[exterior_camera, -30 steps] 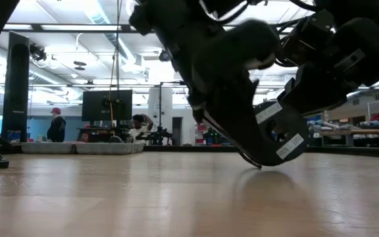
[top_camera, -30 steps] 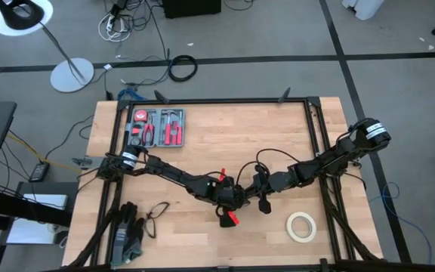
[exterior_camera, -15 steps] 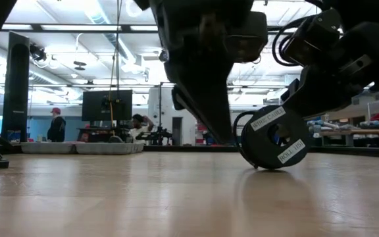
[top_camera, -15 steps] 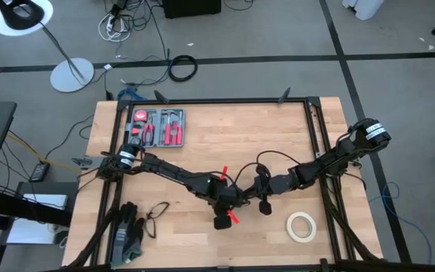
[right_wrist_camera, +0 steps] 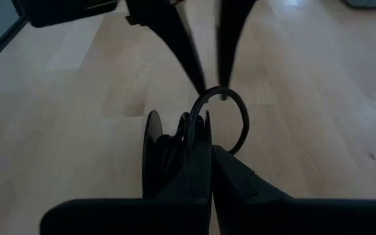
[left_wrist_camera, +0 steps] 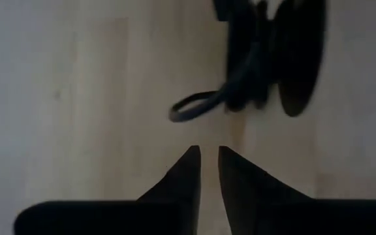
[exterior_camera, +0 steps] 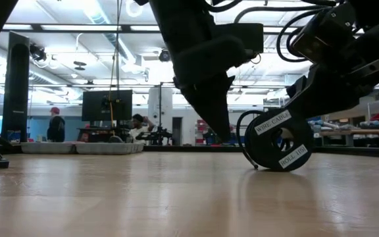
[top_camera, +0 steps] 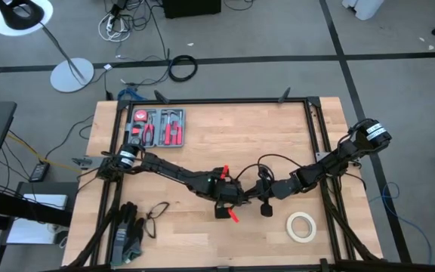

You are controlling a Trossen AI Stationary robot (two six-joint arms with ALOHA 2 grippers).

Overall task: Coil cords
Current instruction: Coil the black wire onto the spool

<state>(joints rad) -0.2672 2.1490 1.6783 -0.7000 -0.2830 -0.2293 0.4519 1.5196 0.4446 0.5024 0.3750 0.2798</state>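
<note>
**Cable spool stands on edge while a loose loop waits to be wound**

Just right of the middle of the high view, low on the wooden table [top_camera: 278, 128], the two arms meet. The right gripper [right_wrist_camera: 211, 160] is clenched on the black spool [exterior_camera: 276, 140], which stands upright on its rim in the low view with white labels on its face. Held that way, its flanges stay vertical, probably so the cord can be fed into the groove from the side.

The cord [right_wrist_camera: 222, 117] is mostly wound on the spool's core; one free loop sticks out from it, clearest in the centre of the right wrist view, where it rises above the flanges. In the left wrist view the same loop lies in the upper middle, just beyond the left gripper [left_wrist_camera: 207, 156], whose fingers stand slightly parted with nothing between them (close to the loop, but apart from it). That suggests the left arm is placed to take or push the loop back onto the spool.

The cord's end piece cannot be picked out in any view. In the high view the arms cover the spool almost wholly. A cream tape roll [top_camera: 301, 226] lies to the lower right, untouched.
</note>
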